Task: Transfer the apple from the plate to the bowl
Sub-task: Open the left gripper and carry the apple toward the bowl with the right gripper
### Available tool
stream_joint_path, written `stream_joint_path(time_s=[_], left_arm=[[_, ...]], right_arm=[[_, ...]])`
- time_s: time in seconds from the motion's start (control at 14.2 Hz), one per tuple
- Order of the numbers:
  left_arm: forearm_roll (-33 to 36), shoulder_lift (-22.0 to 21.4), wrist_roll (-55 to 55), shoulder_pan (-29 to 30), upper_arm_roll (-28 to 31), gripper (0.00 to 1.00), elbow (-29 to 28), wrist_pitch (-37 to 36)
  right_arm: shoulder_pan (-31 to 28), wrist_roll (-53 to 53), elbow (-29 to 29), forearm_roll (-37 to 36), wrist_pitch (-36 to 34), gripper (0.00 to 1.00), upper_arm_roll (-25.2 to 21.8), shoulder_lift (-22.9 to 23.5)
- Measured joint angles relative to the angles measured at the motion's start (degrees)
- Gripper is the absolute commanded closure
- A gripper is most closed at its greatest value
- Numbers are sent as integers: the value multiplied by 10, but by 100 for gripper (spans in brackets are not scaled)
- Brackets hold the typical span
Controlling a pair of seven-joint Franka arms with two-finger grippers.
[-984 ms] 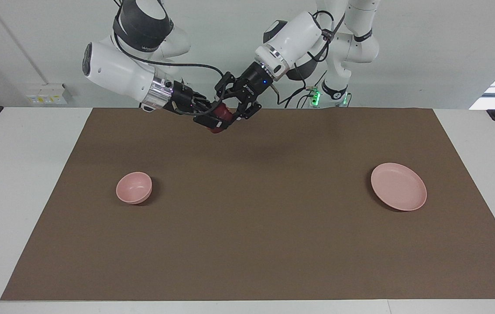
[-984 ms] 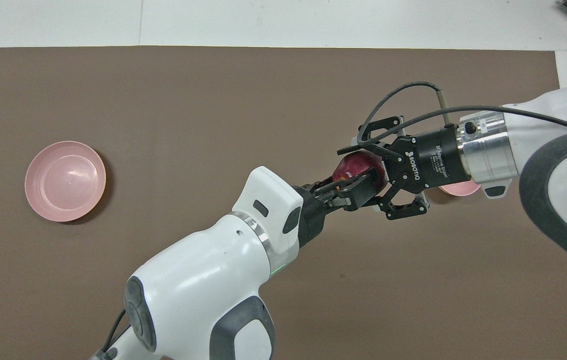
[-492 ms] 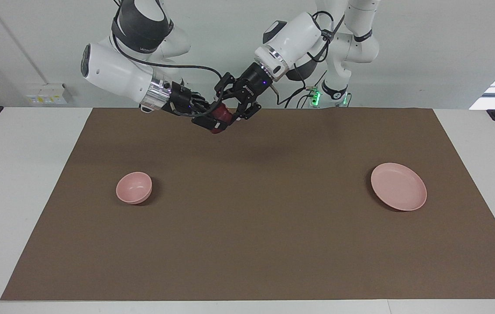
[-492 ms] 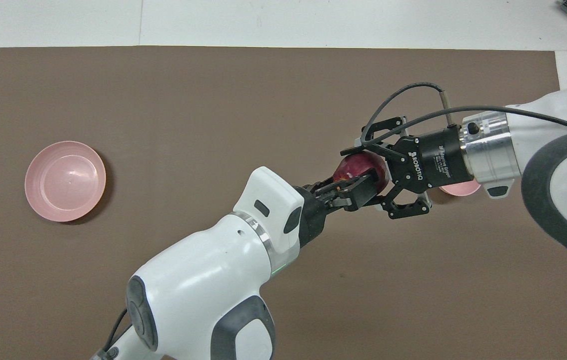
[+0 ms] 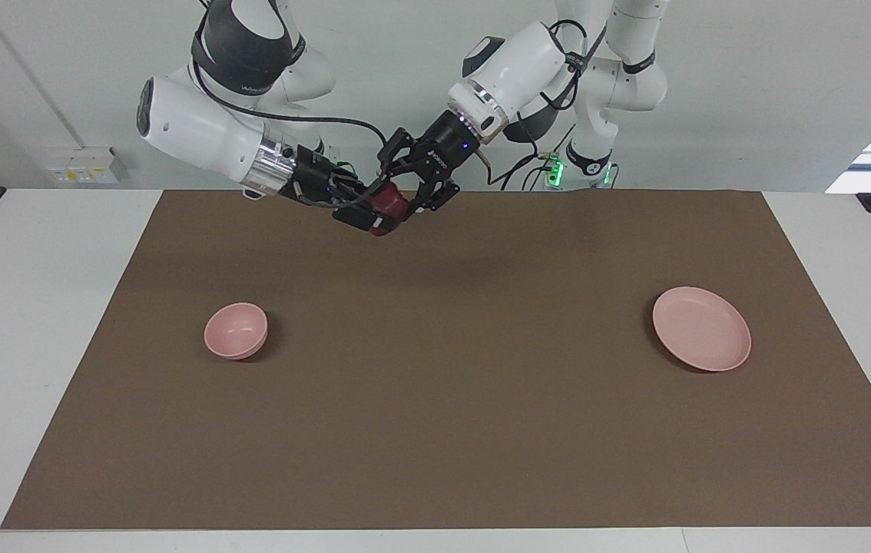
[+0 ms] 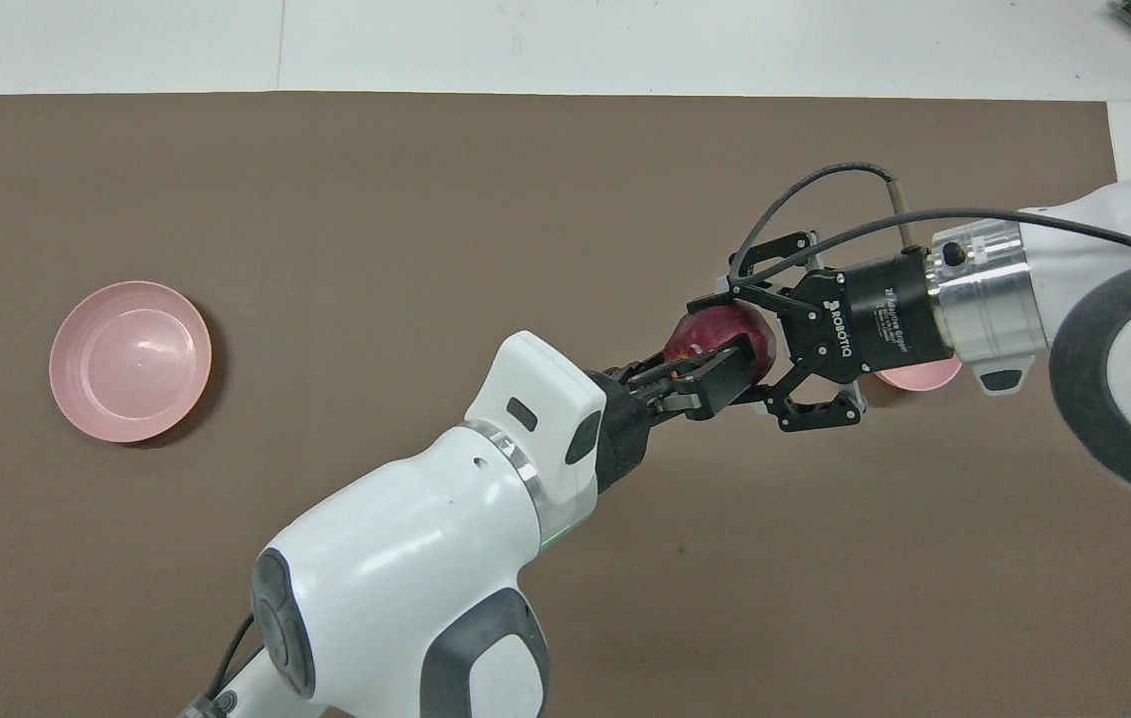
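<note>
The dark red apple (image 5: 387,203) (image 6: 715,329) is up in the air over the middle of the brown mat. My left gripper (image 5: 394,201) (image 6: 725,365) is shut on it. My right gripper (image 5: 375,215) (image 6: 696,351) meets it from the bowl's end, with its fingers spread open on either side of the apple. The pale pink plate (image 5: 701,329) (image 6: 131,361) lies empty toward the left arm's end. The small pink bowl (image 5: 236,330) stands empty toward the right arm's end. In the overhead view only a sliver of the bowl (image 6: 927,377) shows under the right wrist.
The brown mat (image 5: 451,430) covers most of the white table (image 5: 21,307). A cable (image 6: 825,179) loops over the right wrist.
The right arm has drawn back slightly toward its own end. The apple and the left gripper have hardly moved.
</note>
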Motion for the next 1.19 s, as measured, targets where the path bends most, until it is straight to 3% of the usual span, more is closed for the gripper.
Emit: stream_joint_path(time_s=[0.14, 0.21, 0.28, 0.35, 0.7, 1.19], left_arm=[[0, 0, 0, 0, 0, 50, 0, 0], [0, 0, 0, 0, 0, 33, 0, 0], [0, 0, 0, 0, 0, 7, 0, 0], [0, 0, 0, 0, 0, 0, 0, 0], [0, 0, 0, 0, -2, 0, 0, -7], [0, -7, 0, 30, 1, 0, 11, -119]], right_arm=[[0, 0, 0, 0, 0, 100, 0, 0], [0, 0, 0, 0, 0, 100, 0, 0], [0, 0, 0, 0, 0, 100, 0, 0], [0, 0, 0, 0, 0, 100, 0, 0], [-5, 0, 0, 0, 0, 100, -2, 0], [-43, -28, 0, -10, -45, 100, -2, 3]])
